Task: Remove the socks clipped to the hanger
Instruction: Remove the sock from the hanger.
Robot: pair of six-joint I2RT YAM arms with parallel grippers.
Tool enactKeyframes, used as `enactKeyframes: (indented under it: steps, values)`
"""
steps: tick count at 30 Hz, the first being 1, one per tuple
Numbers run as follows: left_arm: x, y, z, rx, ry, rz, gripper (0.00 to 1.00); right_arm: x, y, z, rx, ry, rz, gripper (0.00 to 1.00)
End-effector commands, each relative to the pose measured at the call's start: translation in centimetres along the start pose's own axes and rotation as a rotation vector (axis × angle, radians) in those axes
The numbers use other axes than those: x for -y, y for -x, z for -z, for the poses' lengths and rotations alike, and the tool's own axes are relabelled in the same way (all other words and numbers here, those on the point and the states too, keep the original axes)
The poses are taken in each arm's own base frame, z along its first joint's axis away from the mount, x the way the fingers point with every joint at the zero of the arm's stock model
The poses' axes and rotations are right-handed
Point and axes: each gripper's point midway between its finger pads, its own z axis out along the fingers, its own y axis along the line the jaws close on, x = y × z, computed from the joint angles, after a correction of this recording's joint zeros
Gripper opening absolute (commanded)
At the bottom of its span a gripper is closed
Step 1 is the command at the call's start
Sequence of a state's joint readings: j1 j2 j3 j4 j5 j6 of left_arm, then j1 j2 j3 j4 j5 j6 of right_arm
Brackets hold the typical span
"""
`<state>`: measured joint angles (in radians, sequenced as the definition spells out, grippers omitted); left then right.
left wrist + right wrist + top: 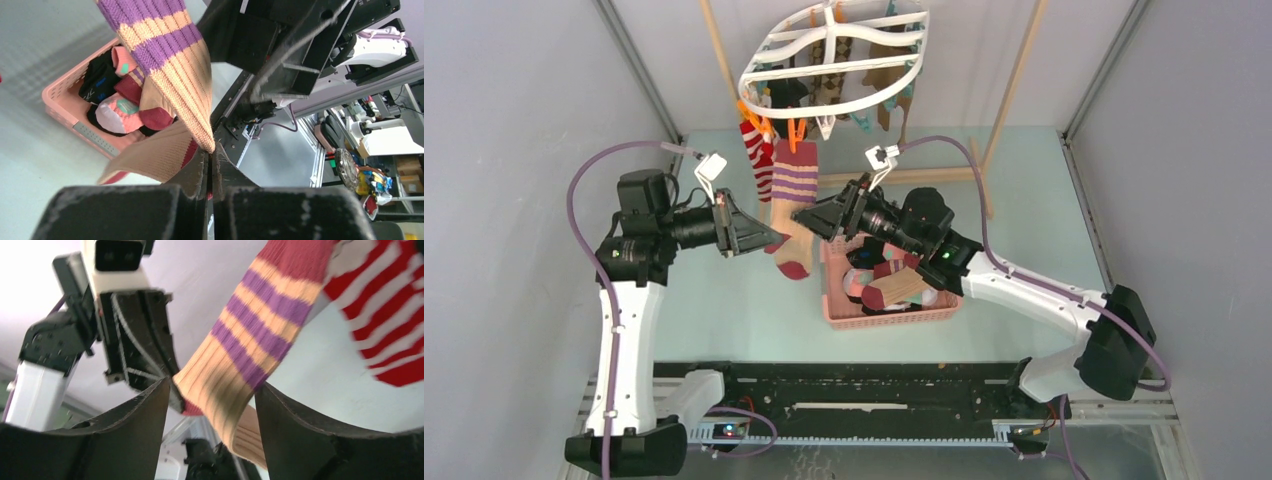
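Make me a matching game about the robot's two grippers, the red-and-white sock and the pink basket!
Things:
1. left gripper
2. right gripper
3. red-and-white sock
4. pink basket

States:
A. sitting on the table
B. open
C. shut on the purple-striped sock
D. hanging from the hanger

Pairs: 1-C, 2-B, 3-D, 4-A

We look down on a pale green desk [724, 310], boxed in by plain grey walls [514, 100] with metal corner posts [639, 70]. A light wooden rack frame [1014, 85] stands at the back. Beyond, we glimpse cluttered shelving [385, 170] under even light.
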<state>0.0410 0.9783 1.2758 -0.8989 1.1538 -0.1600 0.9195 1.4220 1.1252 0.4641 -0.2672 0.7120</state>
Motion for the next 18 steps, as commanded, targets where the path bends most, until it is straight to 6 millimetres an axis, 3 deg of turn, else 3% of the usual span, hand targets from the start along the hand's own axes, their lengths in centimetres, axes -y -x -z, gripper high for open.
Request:
enactKeyframes:
  steps: [1, 8, 18]
  values:
    - [0.5, 0.4, 0.0, 0.024, 0.005, -0.022, 0.0, 2.2, 5.4, 0.4, 0.205, -0.181, 0.058, 0.75]
    - [0.2, 0.2, -0.3, 0.015, 0.019, -0.019, 0.0, 2.7, 8.4, -1.7, 0.316, -0.247, 0.116, 0.78]
    - [-0.1, 0.0, -0.8, -0.002, 0.033, -0.024, 0.0, 2.8, 10.7, -5.2, 0.385, -0.277, 0.154, 0.77]
